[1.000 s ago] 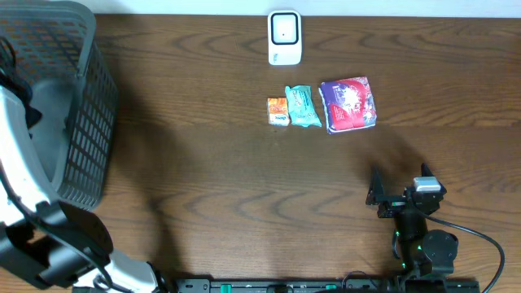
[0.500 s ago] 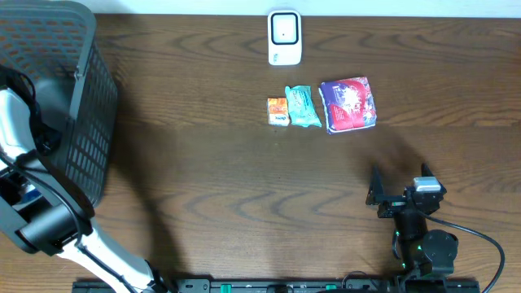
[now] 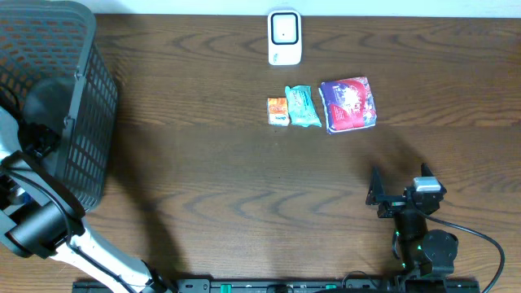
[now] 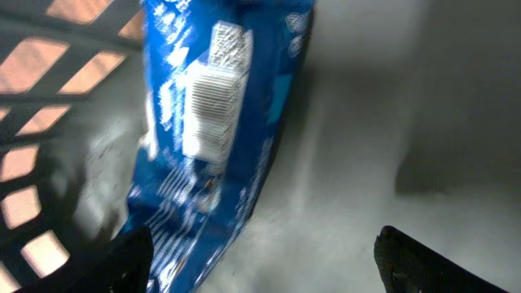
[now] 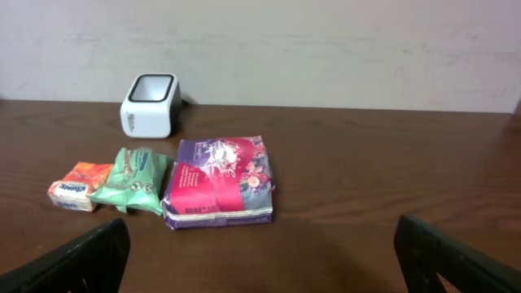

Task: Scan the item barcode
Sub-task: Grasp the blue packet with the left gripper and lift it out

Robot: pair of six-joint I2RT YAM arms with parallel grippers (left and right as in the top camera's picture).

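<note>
My left gripper (image 4: 260, 252) is down inside the basket (image 3: 89, 98), which stands well to the left of the scanner (image 3: 284, 37). Its fingers are spread wide apart and hold nothing. A blue pack (image 4: 220, 138) lies on the basket's pale floor straight ahead of them, nearer my left finger than my right. The view is too blurred for me to tell whether that finger touches it. A white ribbed patch shows on its wrapper.

The scanner sits at the far edge of the surface (image 3: 203, 179), its window facing up. On my side of the scanner three more packs lie in a row. The orange pack (image 3: 278, 111) is almost straight in front of it, the green pack (image 3: 303, 106) is pressed against that one's right side, and the purple pack (image 3: 348, 104) is farther right again.

My right gripper (image 5: 260, 252) is well back from the scanner and to its right, on the near side of the row. It faces the packs with its fingers fully apart and empty.
</note>
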